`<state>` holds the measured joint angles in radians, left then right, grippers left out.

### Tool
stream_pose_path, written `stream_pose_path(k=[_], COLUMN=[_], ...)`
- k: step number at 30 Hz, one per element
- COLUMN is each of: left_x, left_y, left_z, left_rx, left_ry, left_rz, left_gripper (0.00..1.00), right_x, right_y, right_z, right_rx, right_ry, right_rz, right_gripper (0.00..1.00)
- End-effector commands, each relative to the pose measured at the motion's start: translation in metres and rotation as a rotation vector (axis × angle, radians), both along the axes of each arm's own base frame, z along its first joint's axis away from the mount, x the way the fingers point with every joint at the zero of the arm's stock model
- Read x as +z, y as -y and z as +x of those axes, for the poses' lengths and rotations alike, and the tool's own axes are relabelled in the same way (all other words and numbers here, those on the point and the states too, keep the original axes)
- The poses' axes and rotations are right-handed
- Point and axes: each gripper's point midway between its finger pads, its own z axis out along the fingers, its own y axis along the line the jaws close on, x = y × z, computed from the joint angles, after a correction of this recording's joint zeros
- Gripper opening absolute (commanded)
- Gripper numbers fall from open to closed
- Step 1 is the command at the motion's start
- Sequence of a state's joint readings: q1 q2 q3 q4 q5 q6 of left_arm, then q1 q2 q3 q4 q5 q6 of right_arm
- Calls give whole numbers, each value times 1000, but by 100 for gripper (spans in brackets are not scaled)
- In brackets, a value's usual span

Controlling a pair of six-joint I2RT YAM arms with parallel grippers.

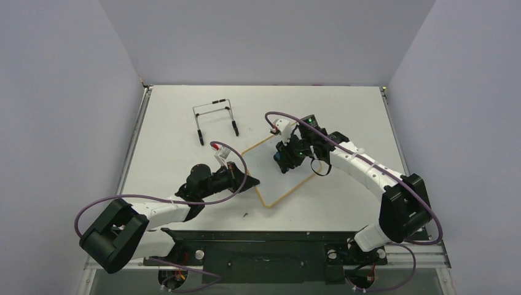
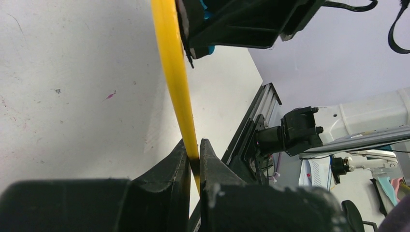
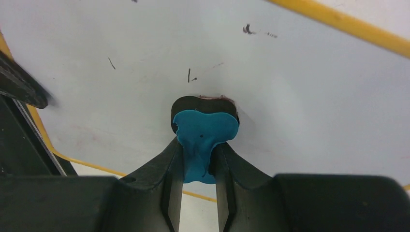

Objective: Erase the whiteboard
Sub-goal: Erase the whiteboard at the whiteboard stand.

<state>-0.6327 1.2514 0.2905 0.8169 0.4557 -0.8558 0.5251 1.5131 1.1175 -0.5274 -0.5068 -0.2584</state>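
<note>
The whiteboard [image 1: 270, 169] lies near the table's middle, white with a thin yellow frame, turned at an angle. My left gripper [image 1: 246, 182] is shut on its left edge; the left wrist view shows the frame [image 2: 175, 72] pinched between the jaws of the gripper [image 2: 194, 151]. My right gripper [image 1: 285, 161] is shut on the small blue eraser [image 3: 205, 133], whose dark felt end presses on the board's face [image 3: 300, 92]. A few small dark marks [image 3: 249, 30] show on the board beyond the eraser.
A silver wire easel stand [image 1: 214, 118] stands at the back left of the table [image 1: 344, 107]. The right arm's cable loops over the board's far side. A black rail [image 1: 270, 236] runs along the near edge.
</note>
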Motion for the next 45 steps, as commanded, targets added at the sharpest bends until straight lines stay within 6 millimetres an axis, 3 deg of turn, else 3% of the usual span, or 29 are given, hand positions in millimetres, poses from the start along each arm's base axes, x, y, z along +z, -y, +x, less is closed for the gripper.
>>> stream_pose_path(k=[1,2,5,7,10,13,17,19,27,30,35,37,45], left_x=[69,69,70,70,71,69,68,68,70,71,78,80,90], left_y=[11,12,11,10,8,5,3,3,3,-2,-15,-19,-23], left_z=[-2,-3,-6,-8,-8,-3,5,9,22,30,40,44,43], left_rx=[-69,-78,-89,-89,-81,-51,-11,7,75,132,232,267,284], left_ry=[231,233,236,241,252,252,250,243,183,170,174,176,200], left_rz=[-159,-161,-164,-165,-161,-149,-153,-162,-215,-226,-246,-249,-271], left_gripper=[0,0,0,0,0,0,0,0,0,0,0,0,0], right_x=[46,48,37,28,15,-3,-14,-7,55,64,58,43,33], right_y=[8,14,58,79,98,99,80,60,-54,-74,-79,-72,-33], right_z=[48,64,111,125,127,103,61,41,-30,-31,-27,-28,24], right_rx=[-164,-209,-386,-430,-427,-356,-208,-133,121,89,-60,-103,-333], right_ry=[147,164,173,175,153,84,28,33,75,67,-10,-27,-34], right_rz=[84,82,27,-14,-58,-88,-64,-29,168,209,284,277,293], right_gripper=[0,0,0,0,0,0,0,0,0,0,0,0,0])
